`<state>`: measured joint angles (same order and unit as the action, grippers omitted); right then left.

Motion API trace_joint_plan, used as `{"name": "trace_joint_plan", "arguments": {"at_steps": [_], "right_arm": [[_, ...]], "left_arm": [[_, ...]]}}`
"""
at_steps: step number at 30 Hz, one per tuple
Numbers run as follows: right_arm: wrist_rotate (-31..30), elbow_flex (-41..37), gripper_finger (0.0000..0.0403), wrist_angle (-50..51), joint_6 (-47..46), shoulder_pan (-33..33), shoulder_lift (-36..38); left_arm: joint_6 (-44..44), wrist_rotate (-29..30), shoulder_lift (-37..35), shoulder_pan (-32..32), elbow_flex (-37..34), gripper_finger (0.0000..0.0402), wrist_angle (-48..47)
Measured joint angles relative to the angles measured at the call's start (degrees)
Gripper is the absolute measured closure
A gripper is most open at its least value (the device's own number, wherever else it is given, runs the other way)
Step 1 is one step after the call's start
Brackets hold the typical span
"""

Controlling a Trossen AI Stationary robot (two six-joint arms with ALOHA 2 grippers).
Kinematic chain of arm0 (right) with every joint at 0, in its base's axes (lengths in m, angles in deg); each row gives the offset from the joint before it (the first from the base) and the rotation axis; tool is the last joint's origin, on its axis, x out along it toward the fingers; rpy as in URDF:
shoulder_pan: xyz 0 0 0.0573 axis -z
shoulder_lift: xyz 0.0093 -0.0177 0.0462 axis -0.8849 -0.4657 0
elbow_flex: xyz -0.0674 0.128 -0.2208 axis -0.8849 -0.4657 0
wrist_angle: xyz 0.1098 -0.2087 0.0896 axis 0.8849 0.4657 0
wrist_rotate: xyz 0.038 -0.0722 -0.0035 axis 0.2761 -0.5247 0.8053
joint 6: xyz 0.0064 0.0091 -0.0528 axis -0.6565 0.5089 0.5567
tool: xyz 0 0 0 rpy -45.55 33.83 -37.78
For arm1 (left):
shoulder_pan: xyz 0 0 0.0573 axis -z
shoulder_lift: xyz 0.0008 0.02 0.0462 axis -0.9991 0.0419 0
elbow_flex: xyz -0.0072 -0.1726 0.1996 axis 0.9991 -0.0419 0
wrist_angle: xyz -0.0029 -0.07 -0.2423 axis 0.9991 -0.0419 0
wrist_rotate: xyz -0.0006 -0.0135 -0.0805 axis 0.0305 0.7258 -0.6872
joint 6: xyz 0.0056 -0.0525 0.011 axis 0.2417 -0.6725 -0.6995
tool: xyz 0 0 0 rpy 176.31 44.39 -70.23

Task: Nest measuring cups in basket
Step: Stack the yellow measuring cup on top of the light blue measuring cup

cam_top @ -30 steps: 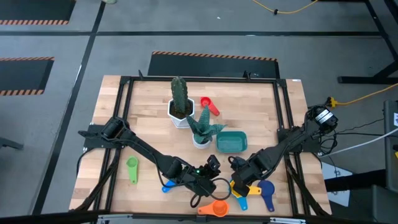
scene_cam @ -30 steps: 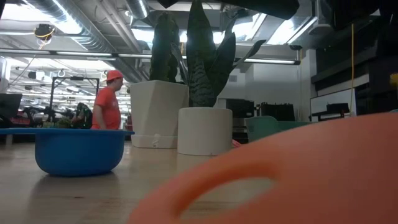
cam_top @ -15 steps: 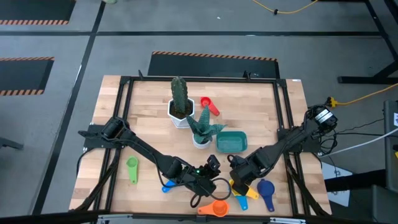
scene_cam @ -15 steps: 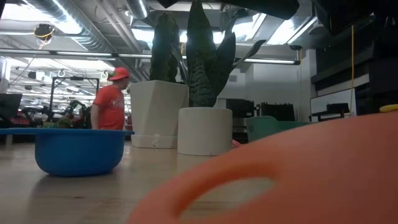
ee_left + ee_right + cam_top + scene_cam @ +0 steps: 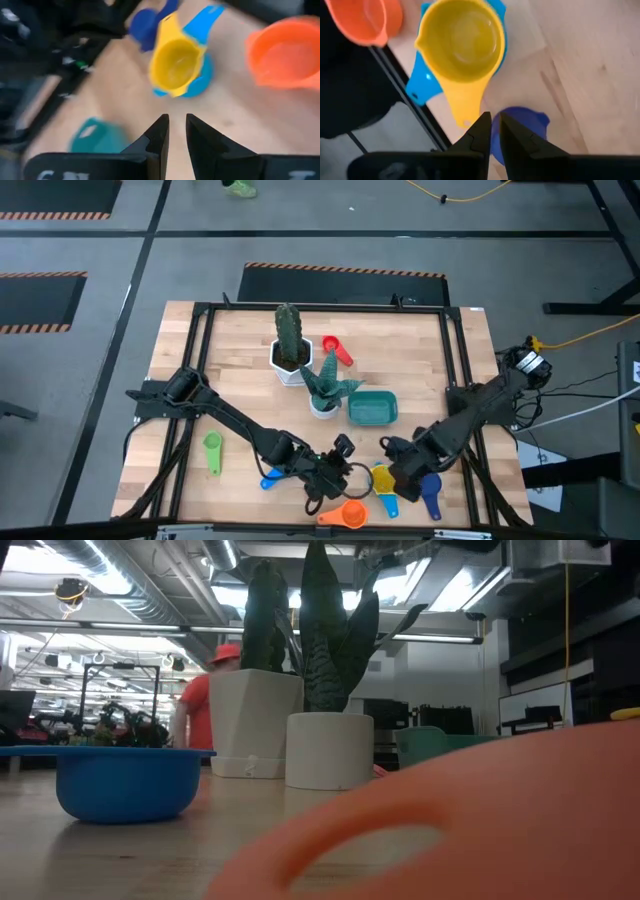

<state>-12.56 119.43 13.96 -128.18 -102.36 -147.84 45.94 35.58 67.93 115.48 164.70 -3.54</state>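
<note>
Measuring cups lie scattered near the tabletop's front edge. Yellow cup sits nested in a light blue cup, with the right gripper just beside its handle, fingers together and empty. Left gripper hovers nearby, fingers slightly apart, holding nothing. Teal basket stands by the white pots.
</note>
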Motion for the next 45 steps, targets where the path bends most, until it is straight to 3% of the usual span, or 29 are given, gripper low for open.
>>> {"name": "trace_joint_plan", "arguments": {"at_steps": [10,17,35,45], "right_arm": [[-3.46,0.0,0.0361,-0.19,1.72,-4.83,-3.2],[-6.7,0.0,0.0361,-0.23,4.33,-5.32,-6.21],[-8.58,0.0,0.0361,0.35,5.25,-7.09,-7.22],[-7.44,-3.09,0.0361,-5.51,3.51,-8.05,-8.15]], "left_arm": [[-15.78,-11.94,0.0,-2.39,-0.02,0.0344,-1.52],[-21.26,-13.23,0.29,-3.21,-0.06,0.0344,-2.28],[-24.27,-21.78,13.67,-5.21,-0.06,0.0344,14.86],[-24.36,-22.6,14.21,-5.78,-0.05,0.0344,19.17]]}}
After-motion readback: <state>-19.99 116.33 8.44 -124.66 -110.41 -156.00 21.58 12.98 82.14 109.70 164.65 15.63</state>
